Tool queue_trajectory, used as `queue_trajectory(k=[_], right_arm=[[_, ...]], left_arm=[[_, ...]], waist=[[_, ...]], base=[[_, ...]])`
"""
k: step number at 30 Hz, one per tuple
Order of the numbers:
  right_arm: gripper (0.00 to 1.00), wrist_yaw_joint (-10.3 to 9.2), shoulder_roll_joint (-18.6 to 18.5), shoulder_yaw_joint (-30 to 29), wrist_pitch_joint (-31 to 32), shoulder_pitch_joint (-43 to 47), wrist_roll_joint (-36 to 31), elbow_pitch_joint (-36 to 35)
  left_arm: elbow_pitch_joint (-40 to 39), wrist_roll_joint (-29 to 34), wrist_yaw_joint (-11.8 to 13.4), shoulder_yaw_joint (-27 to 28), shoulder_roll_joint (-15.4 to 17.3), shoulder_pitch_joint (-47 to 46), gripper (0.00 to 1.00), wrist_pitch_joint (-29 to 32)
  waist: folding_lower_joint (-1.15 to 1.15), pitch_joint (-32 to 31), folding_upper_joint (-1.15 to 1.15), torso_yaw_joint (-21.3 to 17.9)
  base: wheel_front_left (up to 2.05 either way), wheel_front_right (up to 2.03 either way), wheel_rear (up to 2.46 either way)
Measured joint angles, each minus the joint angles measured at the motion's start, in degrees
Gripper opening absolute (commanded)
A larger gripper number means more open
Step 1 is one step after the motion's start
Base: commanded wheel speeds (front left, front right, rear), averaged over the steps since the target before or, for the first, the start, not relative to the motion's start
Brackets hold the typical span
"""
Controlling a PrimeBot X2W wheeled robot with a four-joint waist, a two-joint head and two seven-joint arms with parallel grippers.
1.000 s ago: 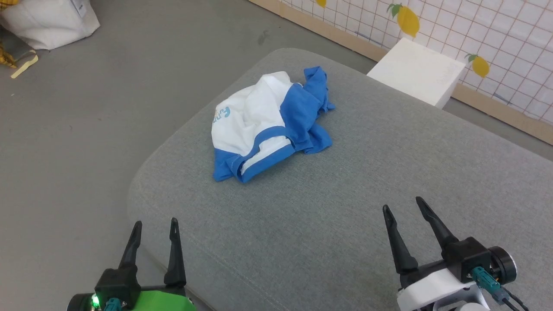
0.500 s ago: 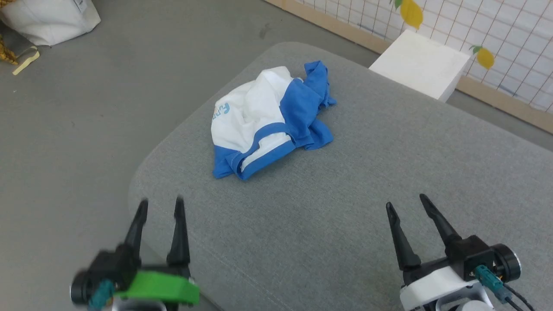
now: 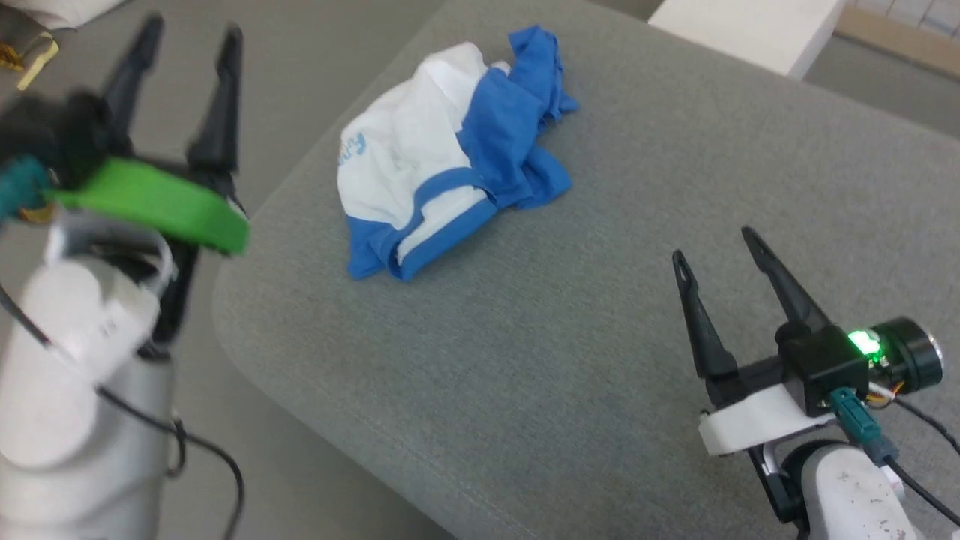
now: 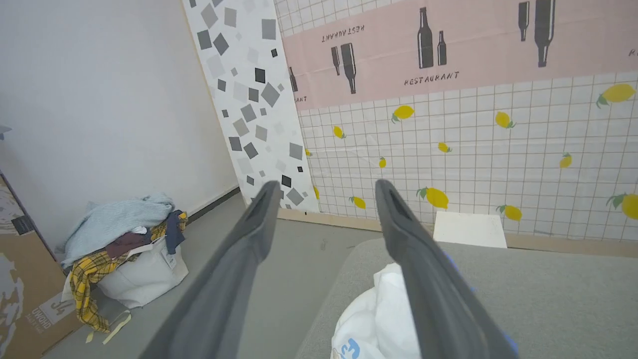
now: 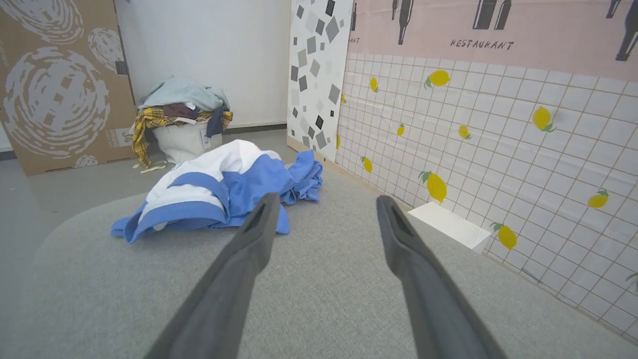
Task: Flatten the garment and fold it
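Note:
The garment (image 3: 442, 161), a white T-shirt with blue sleeves and hem trim, lies crumpled near the far left corner of the grey cushion (image 3: 600, 300). Its small blue print faces left. My left gripper (image 3: 187, 34) is raised high at the head view's left, open and empty, over the floor left of the cushion. My right gripper (image 3: 716, 244) is open and empty above the cushion's right part, well short of the garment. The right wrist view has the garment (image 5: 219, 187) ahead and left of the fingers. In the left wrist view the garment (image 4: 379, 319) sits low, beside the right finger.
A white box (image 3: 750, 30) stands on the floor beyond the cushion's far right edge. A bag heaped with clothes (image 5: 182, 117) sits by the wall, next to a cardboard panel (image 5: 55, 85). Tiled wall panels (image 5: 498, 124) run along the cushion's far side.
My left arm has risen sharply and now stands high at the left. The head camera has tilted down and closer. My right gripper has lifted a little. The garment lies as before.

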Motion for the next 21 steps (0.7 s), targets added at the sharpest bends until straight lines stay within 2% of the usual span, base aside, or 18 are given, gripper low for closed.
queue_trajectory(k=[5, 8, 11, 21], right_arm=[[1.00, 0.00, -0.3, 1.5, 3.2, -1.7, -0.9, -4.3], [1.00, 0.00, -0.9, 2.6, 4.5, -2.7, -1.0, -6.7], [1.00, 0.00, -1.7, 3.8, 5.5, -4.2, -1.2, -8.6], [1.00, 0.00, -3.0, 4.4, 7.5, -6.7, -1.5, -13.1]], left_arm=[[7.2, -3.0, -0.2, -2.9, 4.7, -9.4, 1.00, 6.6], [10.9, -4.8, -0.3, -7.1, 8.0, -13.3, 1.00, 9.1], [15.1, -7.7, -0.4, -8.8, 10.0, -16.1, 1.00, 10.6], [26.0, -14.3, -0.5, -14.4, 13.4, -18.3, 1.00, 13.0]], waist=[[0.00, 4.9, 0.00, -1.3], [0.00, 7.6, 0.00, -2.4], [0.00, 10.2, 0.00, -3.7], [0.01, 17.6, 0.00, -9.5]], base=[[0.00, 0.00, 0.00], [0.00, 0.00, 0.00], [0.00, 0.00, 0.00], [0.00, 0.00, 0.00]])
